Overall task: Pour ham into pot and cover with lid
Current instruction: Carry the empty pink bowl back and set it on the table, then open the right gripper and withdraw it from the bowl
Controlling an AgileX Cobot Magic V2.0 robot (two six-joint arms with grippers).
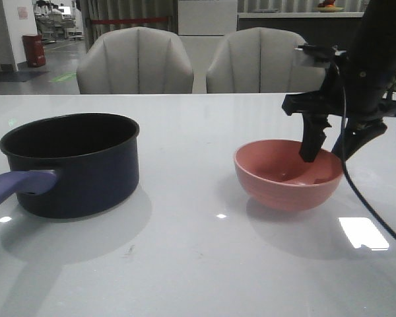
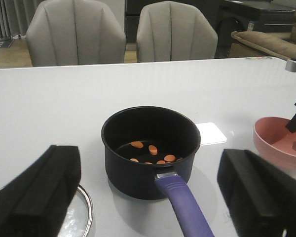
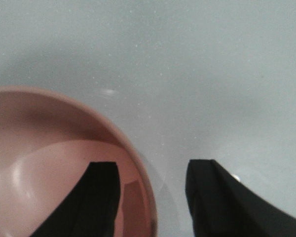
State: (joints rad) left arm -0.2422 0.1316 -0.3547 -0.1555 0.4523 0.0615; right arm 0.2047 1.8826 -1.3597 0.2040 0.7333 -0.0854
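The dark navy pot [image 1: 72, 162] stands at the left, its purple-blue handle [image 1: 16, 185] toward me. In the left wrist view the pot [image 2: 150, 148] holds several orange ham bits [image 2: 153, 150] on its black bottom. The pink bowl [image 1: 288, 173] stands at the right and looks empty. My right gripper [image 1: 327, 150] is open and straddles the bowl's right rim [image 3: 138, 168], one finger inside, one outside. My left gripper [image 2: 148, 197] is open and empty above the pot handle. The glass lid's steel rim [image 2: 86, 210] shows beside the left finger.
The grey table [image 1: 198, 264] carries only the pot, bowl and lid. Two grey chairs [image 1: 135, 63] stand behind its far edge. A cable [image 1: 366, 198] hangs from my right arm past the bowl.
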